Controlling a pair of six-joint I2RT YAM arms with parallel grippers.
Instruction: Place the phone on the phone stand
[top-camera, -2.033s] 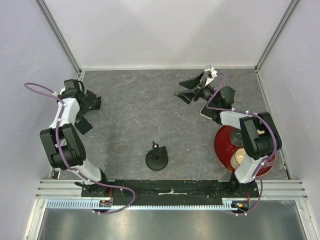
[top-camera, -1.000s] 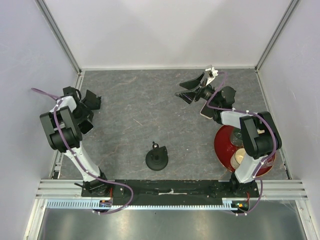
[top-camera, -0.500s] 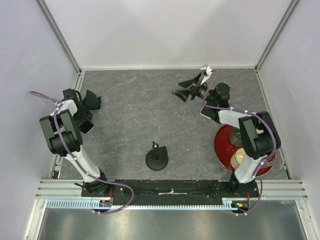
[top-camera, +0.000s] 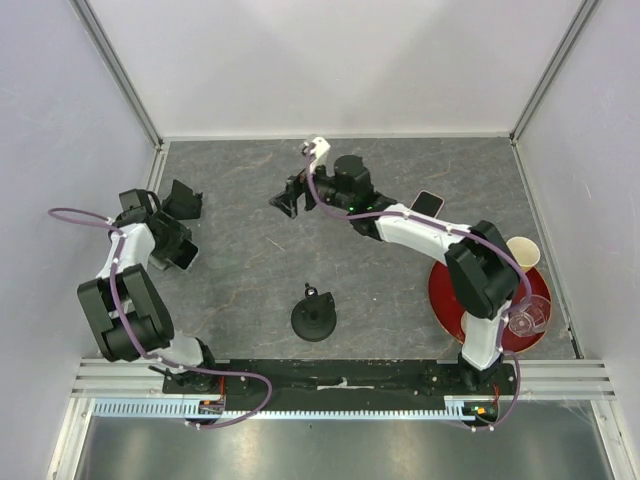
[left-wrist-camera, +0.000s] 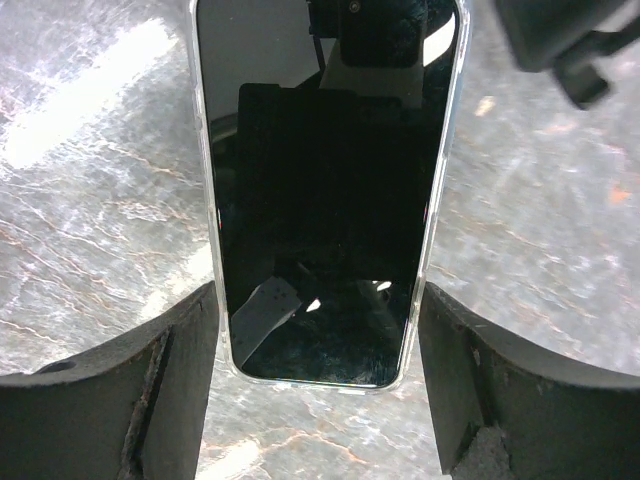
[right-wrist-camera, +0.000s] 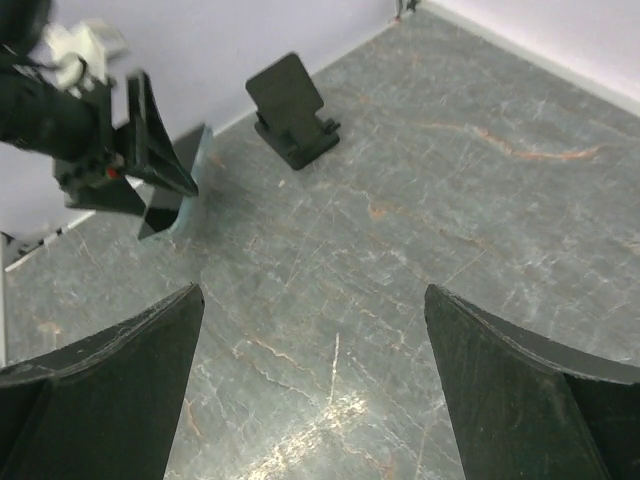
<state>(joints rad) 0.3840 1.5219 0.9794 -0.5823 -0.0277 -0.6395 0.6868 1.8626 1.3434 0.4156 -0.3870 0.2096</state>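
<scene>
Top external, nearest: a black round object (top-camera: 313, 318) stands on the grey worktop (top-camera: 240, 290), between the two arm bases and a little beyond them.
Near right: a red plate (top-camera: 445, 290) lies partly under the right arm. A yellow cup (top-camera: 522, 252) and a clear cup (top-camera: 527, 318) sit at its right side.
Left fingers (left-wrist-camera: 318, 305): clenched on the lower end of a phone, one finger against each long edge. In the top view they sit at the left side of the worktop (top-camera: 172, 243).
Held phone (left-wrist-camera: 325, 190): glossy black screen with a pale rim. The right wrist view shows it tilted (right-wrist-camera: 172, 195), pale back outward, low over the worktop. Whether its lower edge touches the surface cannot be told.
Phone stand (top-camera: 183, 198): black, with a tilted back plate on a small base (right-wrist-camera: 292, 112). It stands just beyond the held phone, close to the left wall and apart from the phone.
Pink-rimmed phone (top-camera: 428, 203): lies flat and screen up on the far right part of the worktop, just beside the right arm's forearm and well apart from the stand.
Right fingers (top-camera: 288, 197): spread wide and grasping nothing (right-wrist-camera: 315, 400). They hang over the far middle of the worktop, facing the left arm and the stand.
</scene>
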